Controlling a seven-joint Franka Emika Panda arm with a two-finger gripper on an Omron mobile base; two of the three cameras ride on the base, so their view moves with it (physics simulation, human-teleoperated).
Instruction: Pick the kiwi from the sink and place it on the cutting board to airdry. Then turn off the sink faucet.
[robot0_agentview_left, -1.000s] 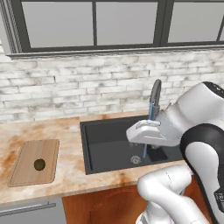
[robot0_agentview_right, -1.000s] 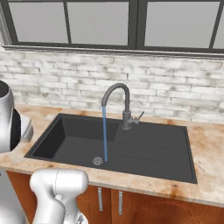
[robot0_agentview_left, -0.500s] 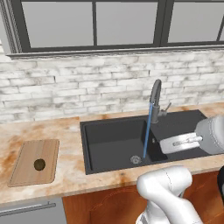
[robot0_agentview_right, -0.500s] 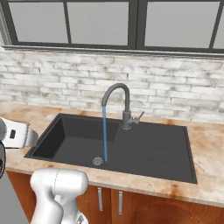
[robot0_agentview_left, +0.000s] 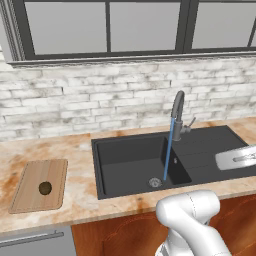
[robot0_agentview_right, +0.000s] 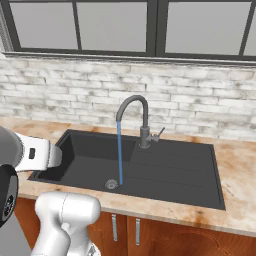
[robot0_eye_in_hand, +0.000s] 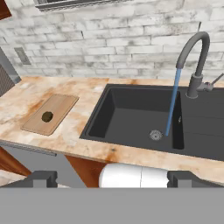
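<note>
Kiwi (robot0_agentview_left: 45, 188) lies on cutting board (robot0_agentview_left: 30, 197), lower left of frame. My jaws wide open, empty. Sink faucet (robot0_agentview_left: 177, 116) running into sink (robot0_agentview_left: 125, 165).

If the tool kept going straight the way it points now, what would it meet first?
Probably the sink. The hand view looks along the open tool, and its middle falls on the basin's left part, past the front counter edge. The kiwi and faucet lie well off that line. Depth is uncertain.
</note>
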